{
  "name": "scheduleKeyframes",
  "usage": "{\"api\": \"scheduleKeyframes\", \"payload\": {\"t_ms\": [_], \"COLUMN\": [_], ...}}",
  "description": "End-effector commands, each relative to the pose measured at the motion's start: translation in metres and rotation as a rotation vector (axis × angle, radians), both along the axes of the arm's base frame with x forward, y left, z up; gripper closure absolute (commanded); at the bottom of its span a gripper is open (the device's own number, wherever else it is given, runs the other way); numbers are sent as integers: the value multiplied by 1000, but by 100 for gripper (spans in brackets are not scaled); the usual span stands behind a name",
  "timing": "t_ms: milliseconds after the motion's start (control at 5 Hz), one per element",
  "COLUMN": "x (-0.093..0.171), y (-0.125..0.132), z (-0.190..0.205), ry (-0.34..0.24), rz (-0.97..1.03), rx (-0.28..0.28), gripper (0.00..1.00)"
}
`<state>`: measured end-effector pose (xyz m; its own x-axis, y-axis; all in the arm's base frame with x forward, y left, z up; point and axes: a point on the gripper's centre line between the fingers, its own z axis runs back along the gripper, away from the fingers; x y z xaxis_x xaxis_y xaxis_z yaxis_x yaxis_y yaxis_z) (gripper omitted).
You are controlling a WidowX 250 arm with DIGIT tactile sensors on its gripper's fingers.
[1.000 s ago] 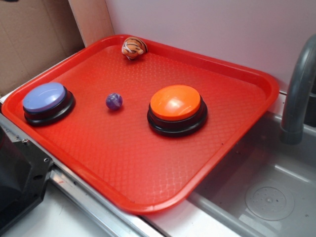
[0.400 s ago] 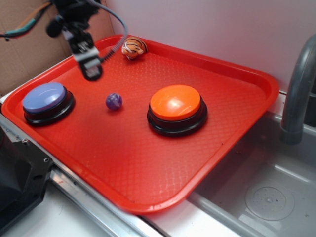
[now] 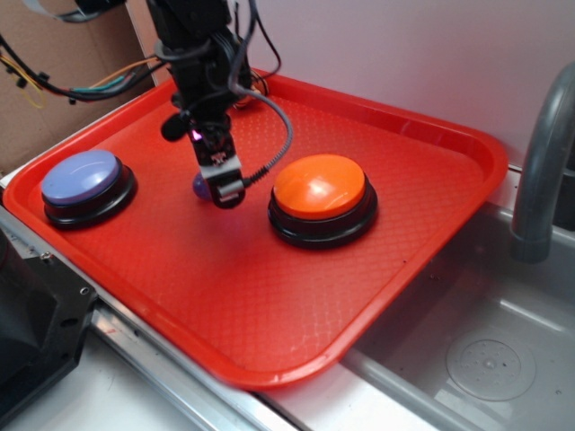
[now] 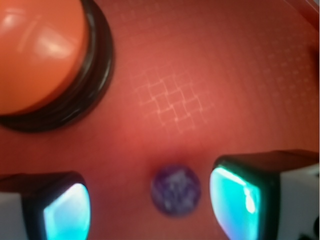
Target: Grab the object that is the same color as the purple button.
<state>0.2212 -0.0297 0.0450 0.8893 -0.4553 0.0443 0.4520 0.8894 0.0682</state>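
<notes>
Hidden: in the exterior view the small glossy purple marbled ball [image 3: 201, 187] is partly covered by the black gripper [image 3: 225, 189]; about half of it shows at the gripper's left side. The orange-and-black striped rounded toy [image 3: 255, 86] at the tray's far edge is almost wholly behind the arm and its cables.
Blur: the wrist view is soft; the ball's [image 4: 176, 190] marbling reads only as pale flecks, and the tray's weave is sharp in one patch alone.
Cut off: the orange-topped round button with black base [image 4: 37, 60] runs off the wrist view's top-left corner; both fingers are cut by the bottom edge.
Claw: gripper [image 4: 150, 205] spread wide, one finger either side of the ball and neither touching it; the ball lies nearer the right-hand finger [image 4: 240, 195] in that view.
Container: red textured plastic tray [image 3: 404, 233] holds everything.
Ball's place: on the tray floor, between the two buttons, near the tray's middle towards its left.
Purple button: large lavender-blue domed push button on a black base [image 3: 83, 182] near the tray's left corner, well apart from the gripper.
Orange button: [image 3: 321, 196] right of the gripper, near the tray's centre.
Beyond the tray: grey metal sink [image 3: 485, 350] and grey tap [image 3: 544, 171] at right.
</notes>
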Motion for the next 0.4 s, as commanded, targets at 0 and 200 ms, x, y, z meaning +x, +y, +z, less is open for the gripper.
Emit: {"api": "scheduleKeyframes", "payload": {"t_ms": [0, 200], "x": [5, 4], "y": [10, 17], "z": [-9, -13], "ry": [-8, -5], "rz": [-12, -2], "rx": [-25, -42], "gripper": [0, 0]}}
